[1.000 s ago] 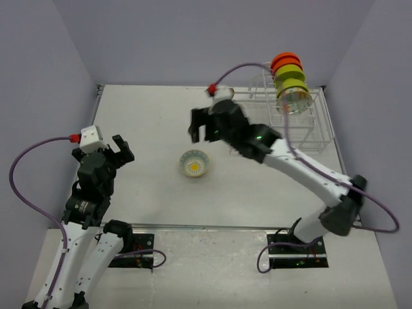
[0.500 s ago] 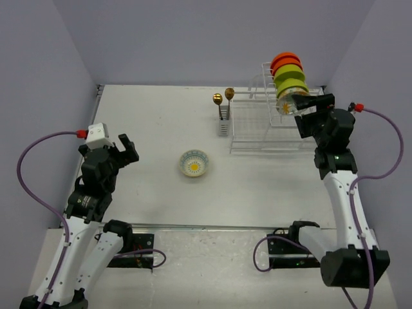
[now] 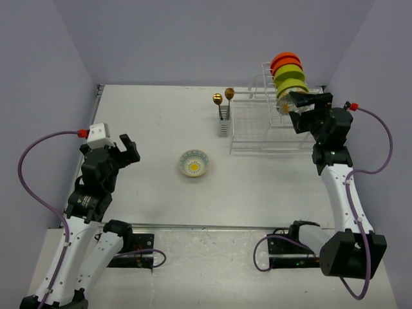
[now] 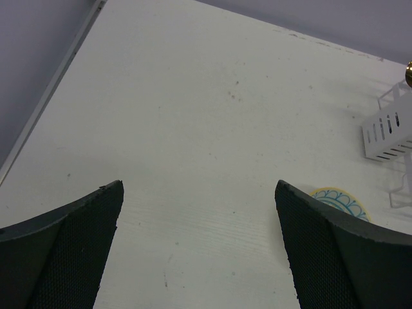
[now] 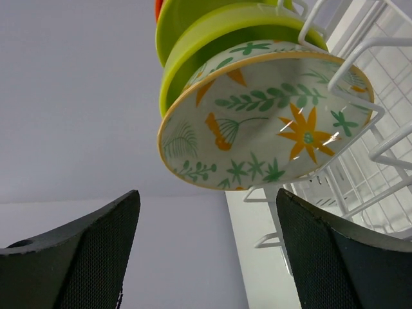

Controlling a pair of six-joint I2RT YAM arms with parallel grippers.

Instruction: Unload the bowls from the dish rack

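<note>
Before you, the white wire dish rack (image 3: 267,138) stands at the desk's far right corner. Its raised tier holds a row of bowls set on edge: orange bowls (image 3: 285,61) farthest back, lime-green bowls (image 3: 290,80) next, and a cream floral bowl (image 5: 264,122) last, its patterned face turned toward the near edge. A second floral bowl (image 3: 194,163) sits upright near the desk's middle.

The dish rack (image 3: 270,132) stands at the far right of the desk (image 3: 154,122). A row of bowls (image 3: 288,76) stands on edge in its upper tier, at the far right corner. The caddy (image 3: 223,122) is on the rack's left side, with two spoons (image 3: 223,96) in it. One bowl (image 3: 194,163) sits alone near the middle of the desk, left of the rack and nearer.
</note>
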